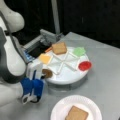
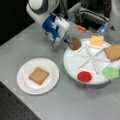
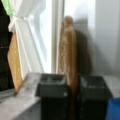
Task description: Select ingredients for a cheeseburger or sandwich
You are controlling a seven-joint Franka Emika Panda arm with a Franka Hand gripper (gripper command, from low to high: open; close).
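We have the claw closed on the patty, pinching it edge-on between its two fingers, as the wrist view shows. The patty sits right at the claw's tip, at the rim of the divided tray, on the side facing the paper plate. One toast slice already lies on that plate, on the desk near the tray. The cheese, second toast, lettuce and red disc rest in their tray sections
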